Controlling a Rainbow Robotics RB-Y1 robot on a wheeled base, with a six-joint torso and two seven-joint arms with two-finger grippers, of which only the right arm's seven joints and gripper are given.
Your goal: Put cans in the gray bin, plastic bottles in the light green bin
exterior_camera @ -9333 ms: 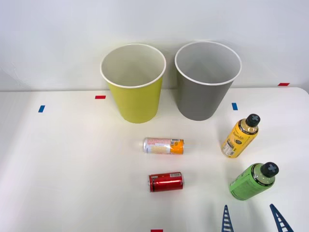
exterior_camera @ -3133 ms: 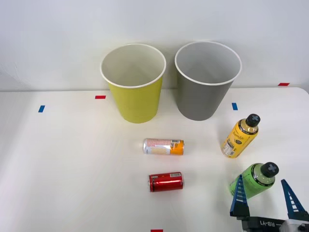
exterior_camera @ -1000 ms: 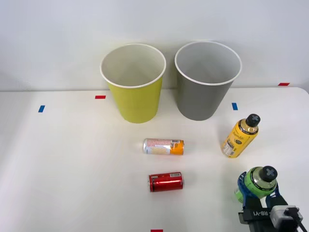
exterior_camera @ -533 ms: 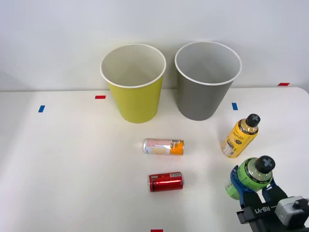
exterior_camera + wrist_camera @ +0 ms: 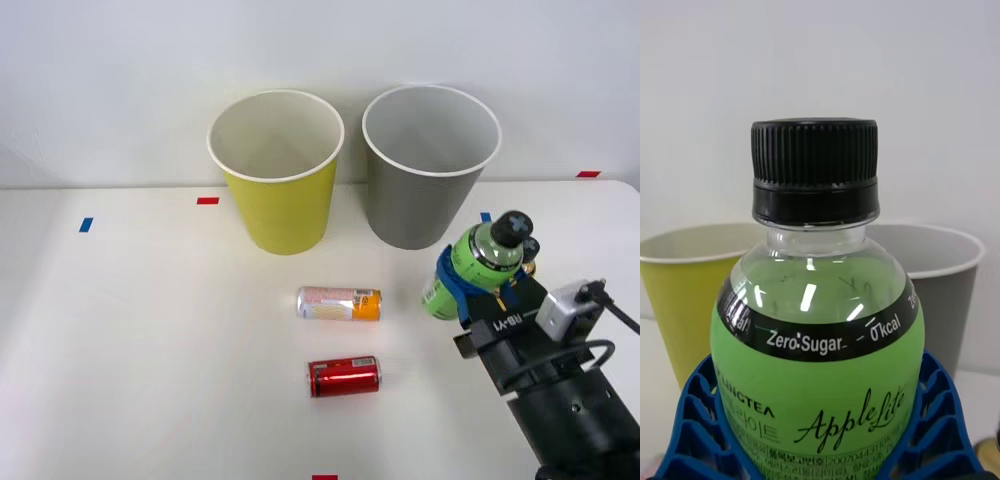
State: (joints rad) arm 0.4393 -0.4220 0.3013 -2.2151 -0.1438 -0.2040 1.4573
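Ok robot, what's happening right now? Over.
Right gripper shut on green bottle, lifted off table. Light green bin stands left of the gray bin. Both cans lie on table below.

Right arm: black cylindrical wrist, white "RB-Y1" lettering, gray box, black cable; end effector (image 5: 478,284) blue, ribbed.

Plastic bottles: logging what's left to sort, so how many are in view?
2. The green bottle is held in the right claw; the yellow bottle is mostly hidden behind it, right of the gray bin.
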